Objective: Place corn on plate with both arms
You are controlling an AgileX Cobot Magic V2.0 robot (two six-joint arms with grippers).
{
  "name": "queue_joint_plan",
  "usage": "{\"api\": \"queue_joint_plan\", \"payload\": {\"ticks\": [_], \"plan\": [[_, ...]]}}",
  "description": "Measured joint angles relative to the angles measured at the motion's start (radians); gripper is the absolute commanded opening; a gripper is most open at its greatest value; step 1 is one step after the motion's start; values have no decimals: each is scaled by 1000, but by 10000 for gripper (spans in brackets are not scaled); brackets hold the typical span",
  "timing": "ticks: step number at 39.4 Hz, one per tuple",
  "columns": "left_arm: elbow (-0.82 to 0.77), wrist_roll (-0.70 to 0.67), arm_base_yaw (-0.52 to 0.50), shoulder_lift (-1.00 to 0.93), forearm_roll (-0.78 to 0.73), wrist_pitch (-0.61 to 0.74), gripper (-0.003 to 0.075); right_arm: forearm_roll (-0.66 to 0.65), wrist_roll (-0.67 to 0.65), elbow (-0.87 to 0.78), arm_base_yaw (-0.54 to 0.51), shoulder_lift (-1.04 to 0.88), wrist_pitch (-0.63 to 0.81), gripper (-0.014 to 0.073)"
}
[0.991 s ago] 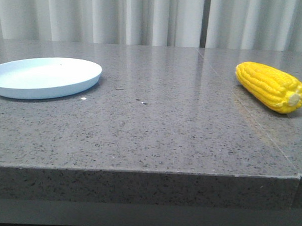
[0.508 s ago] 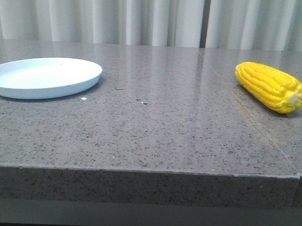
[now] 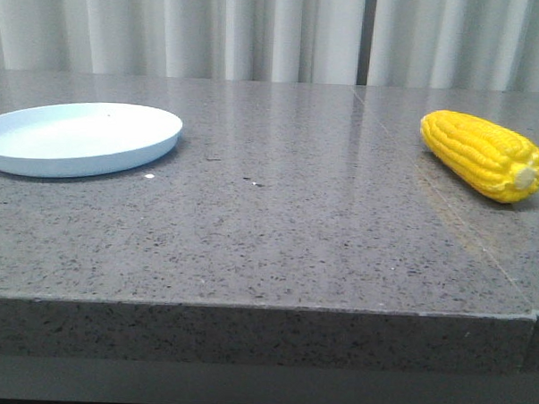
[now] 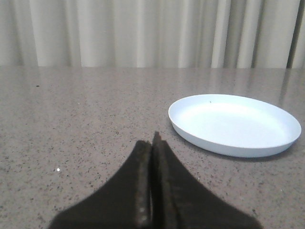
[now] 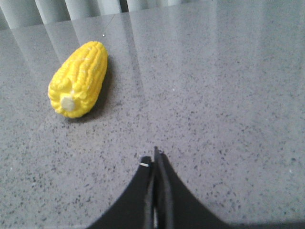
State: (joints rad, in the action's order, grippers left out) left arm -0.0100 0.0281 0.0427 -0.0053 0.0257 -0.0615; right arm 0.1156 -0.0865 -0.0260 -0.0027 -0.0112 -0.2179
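Observation:
The yellow corn [image 3: 483,155] lies on its side at the table's far right, pale stem end toward the front; the right wrist view also catches the corn [image 5: 78,78]. At the far left rests the pale blue plate [image 3: 80,137], with nothing in it, seen too as the plate [image 4: 234,124] in the left wrist view. My left gripper [image 4: 151,141] is shut with nothing in it, over bare table short of the plate. My right gripper [image 5: 153,159] is shut on nothing as well, apart from the corn. Neither arm appears in the front view.
The grey speckled stone table [image 3: 277,229] has a front edge close to the camera and a seam [image 3: 482,256] running along its right side. White curtains [image 3: 259,32] hang behind it.

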Motion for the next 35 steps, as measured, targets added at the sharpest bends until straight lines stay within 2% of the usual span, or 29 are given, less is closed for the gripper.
{"api": "queue_joint_plan", "payload": {"ticks": [9,16,25,32,35], "plan": [[29,0,0,0,11,124,-20,0,0,71,0,0,5,-62],[225,0,0,27,18,11,-20,0,0,257,0,18,-80,-62],[455,0,0,267,4,-189,-20,0,0,483,0,249,-146,-62],[497,0,0,392,-2,-218,-20,0,0,576,0,405,-152,-59],[497,0,0,400,-2,-218,8,0,0,583,0,430,-145,-22]]}}
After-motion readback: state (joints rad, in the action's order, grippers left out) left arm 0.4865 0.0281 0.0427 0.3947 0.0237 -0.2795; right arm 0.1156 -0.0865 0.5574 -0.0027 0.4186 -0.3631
